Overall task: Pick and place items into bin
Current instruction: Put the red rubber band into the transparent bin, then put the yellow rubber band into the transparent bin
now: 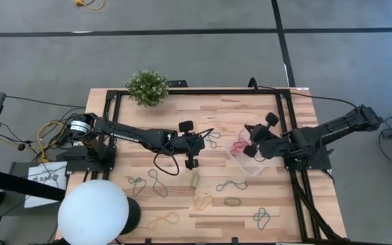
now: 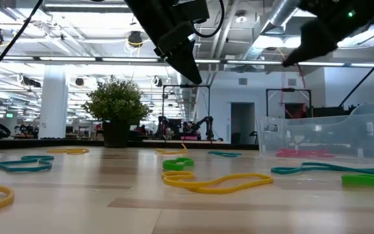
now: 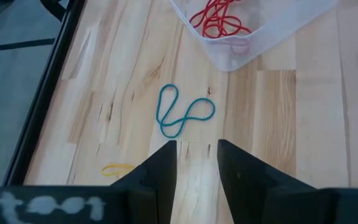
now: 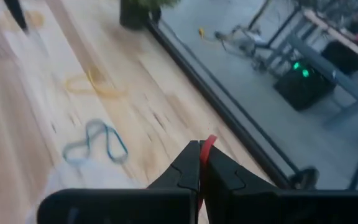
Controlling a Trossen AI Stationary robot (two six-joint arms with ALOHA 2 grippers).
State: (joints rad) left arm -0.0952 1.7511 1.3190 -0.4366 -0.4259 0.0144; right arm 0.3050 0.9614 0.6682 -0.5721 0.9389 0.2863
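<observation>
Red rubber band point(image 4: 207, 144) is pinched between the right gripper's point(image 4: 201, 163) fingers over the clear bin point(image 1: 256, 162), while the left gripper point(image 3: 196, 163), fingers spread, hovers above the tabletop point(image 1: 182, 205) near a blue band point(image 3: 180, 113).

I work in a large open robotics lab or industrial hall. My wooden table point(image 1: 203, 204) stands in a black metal frame point(image 1: 118, 109) on a grey concrete floor point(image 1: 182, 54) marked with dark lines. Level across the table I see bare ceiling ducts point(image 2: 284, 13), rows of strip lights point(image 2: 76, 62), white columns point(image 2: 54, 97) and another robot rig point(image 2: 190, 123) far behind. A potted plant point(image 1: 147, 87) sits at the table's far edge.
</observation>
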